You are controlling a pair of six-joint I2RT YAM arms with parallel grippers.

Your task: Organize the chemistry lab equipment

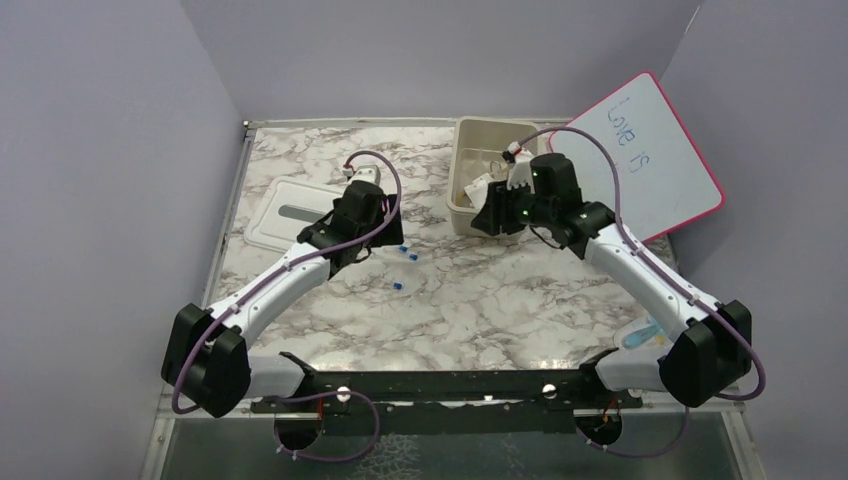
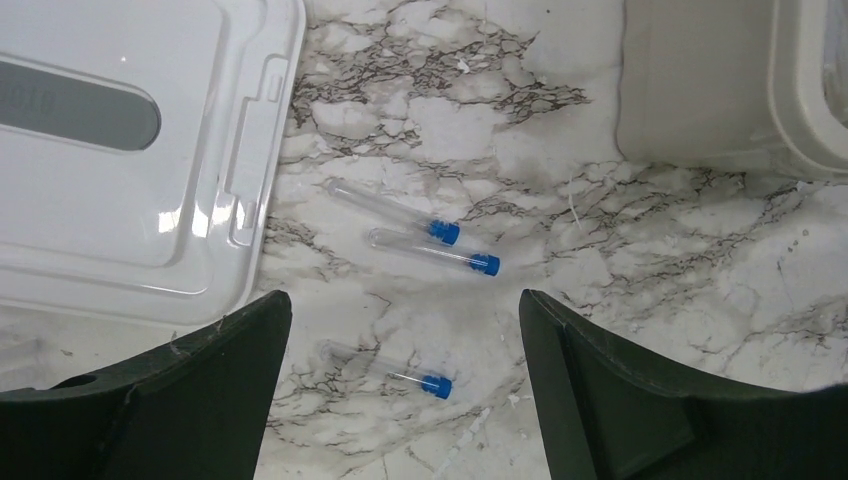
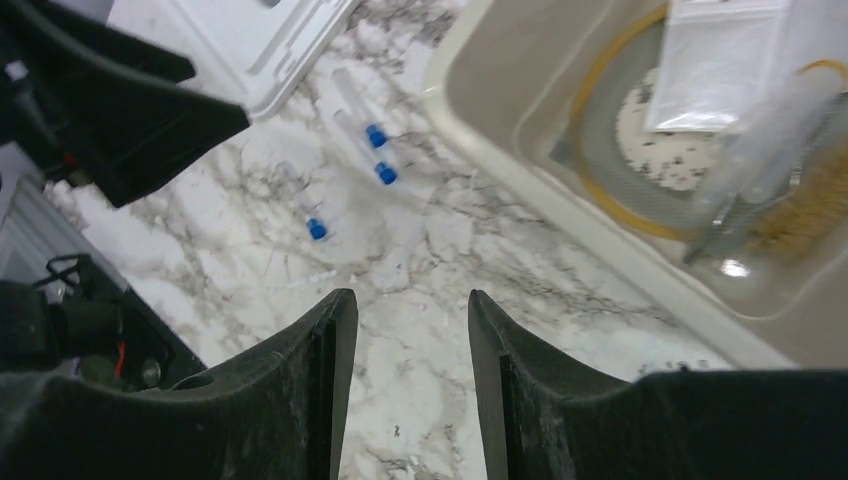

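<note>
Three thin clear tubes with blue caps lie on the marble table between the lid and the tub. In the left wrist view two of them [image 2: 395, 212] [image 2: 435, 252] lie side by side. The third tube [image 2: 385, 367] lies below them, between the spread fingers of my left gripper [image 2: 402, 300], which hangs open above it and touches nothing. My right gripper [image 3: 411, 296] is open and empty over bare marble beside the tub's near wall. Inside the beige tub [image 3: 520, 170] lie an amber rubber tube [image 3: 592, 110], a clear packet [image 3: 715, 65] and a bagged round dish [image 3: 665, 140].
The white lid [image 1: 290, 213] lies flat at the left, close to my left gripper [image 1: 368, 232]. The beige tub [image 1: 462, 205] stands at the back centre, with my right gripper [image 1: 490, 218] at its front. A pink-framed whiteboard [image 1: 640, 150] leans at the back right.
</note>
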